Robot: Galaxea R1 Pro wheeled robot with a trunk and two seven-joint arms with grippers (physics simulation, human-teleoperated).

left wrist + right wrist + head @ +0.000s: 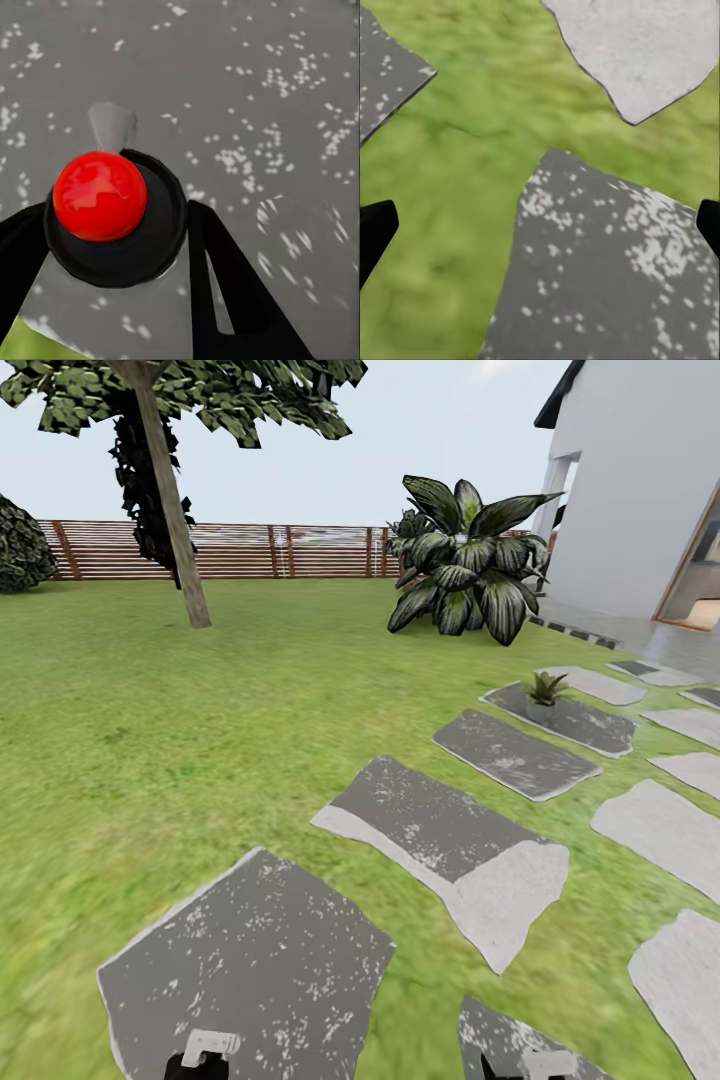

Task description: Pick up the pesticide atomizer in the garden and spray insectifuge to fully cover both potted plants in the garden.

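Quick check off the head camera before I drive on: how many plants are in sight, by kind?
Potted plant: 1
Tree: 1
Big striped-leaf shrub clump: 1
Dark bush at the left edge: 1
Total: 4
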